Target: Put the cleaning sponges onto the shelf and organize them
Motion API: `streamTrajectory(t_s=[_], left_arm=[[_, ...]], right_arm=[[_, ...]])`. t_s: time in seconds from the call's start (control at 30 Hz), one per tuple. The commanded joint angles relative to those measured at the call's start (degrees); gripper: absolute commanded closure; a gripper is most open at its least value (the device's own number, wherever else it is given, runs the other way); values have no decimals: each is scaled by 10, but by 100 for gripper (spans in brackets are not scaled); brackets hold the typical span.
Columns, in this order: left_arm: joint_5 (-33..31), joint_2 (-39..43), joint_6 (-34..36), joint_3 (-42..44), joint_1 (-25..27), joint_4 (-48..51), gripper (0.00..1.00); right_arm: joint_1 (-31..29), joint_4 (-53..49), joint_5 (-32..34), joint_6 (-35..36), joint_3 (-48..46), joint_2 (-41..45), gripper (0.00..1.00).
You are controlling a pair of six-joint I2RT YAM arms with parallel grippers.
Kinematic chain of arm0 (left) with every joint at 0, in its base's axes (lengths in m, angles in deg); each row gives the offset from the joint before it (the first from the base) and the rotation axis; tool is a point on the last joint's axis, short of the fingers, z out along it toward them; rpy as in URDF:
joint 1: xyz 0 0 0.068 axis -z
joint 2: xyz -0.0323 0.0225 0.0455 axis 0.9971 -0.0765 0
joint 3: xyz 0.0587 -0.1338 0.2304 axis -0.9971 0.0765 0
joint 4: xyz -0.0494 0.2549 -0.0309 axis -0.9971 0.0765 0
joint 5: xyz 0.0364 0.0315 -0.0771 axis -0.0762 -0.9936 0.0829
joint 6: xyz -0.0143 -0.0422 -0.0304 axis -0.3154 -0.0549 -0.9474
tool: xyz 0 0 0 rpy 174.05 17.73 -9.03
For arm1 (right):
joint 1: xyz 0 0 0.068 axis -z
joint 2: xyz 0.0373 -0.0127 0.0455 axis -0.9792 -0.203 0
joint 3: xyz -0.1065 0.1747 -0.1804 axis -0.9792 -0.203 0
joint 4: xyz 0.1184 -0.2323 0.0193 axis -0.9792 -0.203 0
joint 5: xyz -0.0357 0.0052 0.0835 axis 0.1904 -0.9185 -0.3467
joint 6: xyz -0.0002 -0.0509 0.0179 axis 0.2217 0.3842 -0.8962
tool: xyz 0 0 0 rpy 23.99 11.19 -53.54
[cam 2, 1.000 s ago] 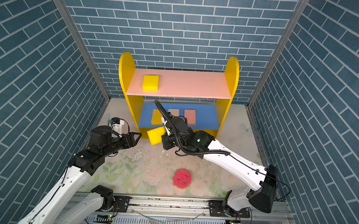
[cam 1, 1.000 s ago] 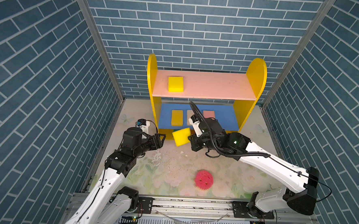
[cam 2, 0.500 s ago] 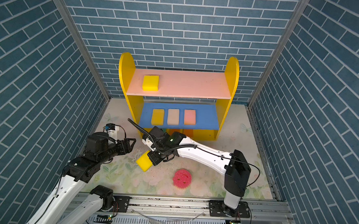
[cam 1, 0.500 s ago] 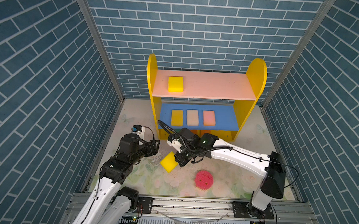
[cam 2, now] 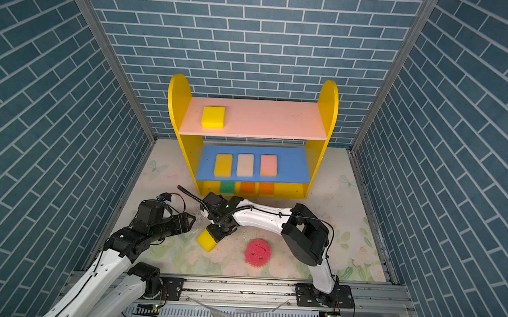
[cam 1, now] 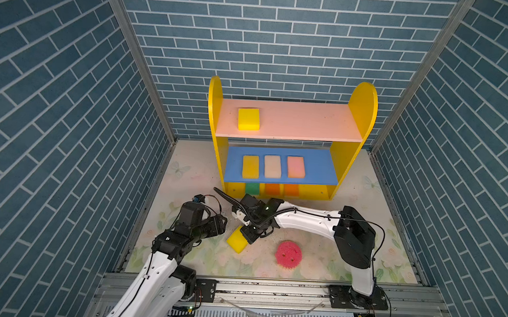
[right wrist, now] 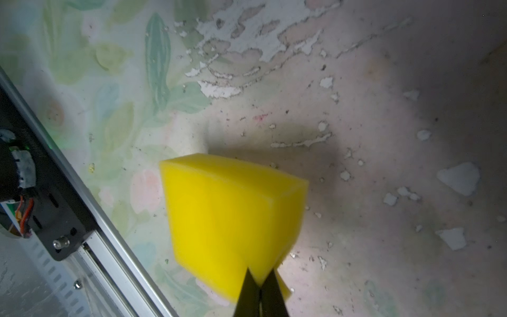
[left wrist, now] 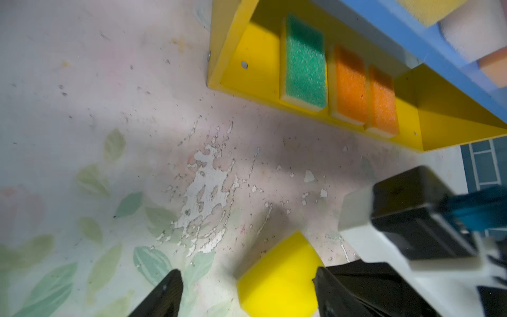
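No lettering, label, brand name or number can be read on anything in these views. The only sign is a simple face, two dots and a curved line, on the round pink sponge [cam 1: 288,254], which lies well in front of the shelf [cam 1: 364,111]. It shows in both top views.
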Motion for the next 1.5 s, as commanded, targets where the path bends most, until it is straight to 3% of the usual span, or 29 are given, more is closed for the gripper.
streamTrajectory(t_s=[0.0, 0.13, 0.33, 0.5, 0.67, 1.0, 1.1, 1.3, 1.4, 1.47], left_arm=[[75, -12, -24, 24, -1, -61, 22], [160, -24, -49, 54, -1, -154, 20], [213, -31, -50, 45, -1, -172, 17], [266, -11, -106, 60, -1, -230, 16], [287, 16, -150, 77, -1, -261, 16], [342, -2, -168, 77, -1, -263, 16], [358, 3, -189, 77, -1, -294, 28], [341, 12, -203, 65, -1, -314, 68], [331, 6, -219, 67, -1, -347, 76], [313, 5, -226, 67, -1, -364, 81]], right_arm=[[16, 19, -27, 21, -30, 68, 100], [21, 7, -73, 51, -33, 112, 100], [31, -19, -123, 69, -18, 122, 100], [43, -20, -151, 68, -7, 120, 100], [67, 5, -172, 53, -29, 138, 100], [84, 1, -178, 76, -25, 185, 100], [87, -4, -169, 80, -16, 188, 100], [92, 6, -131, 68, -7, 179, 100], [99, 45, -93, 22, -28, 189, 98], [105, 96, -87, -22, -62, 209, 88]])
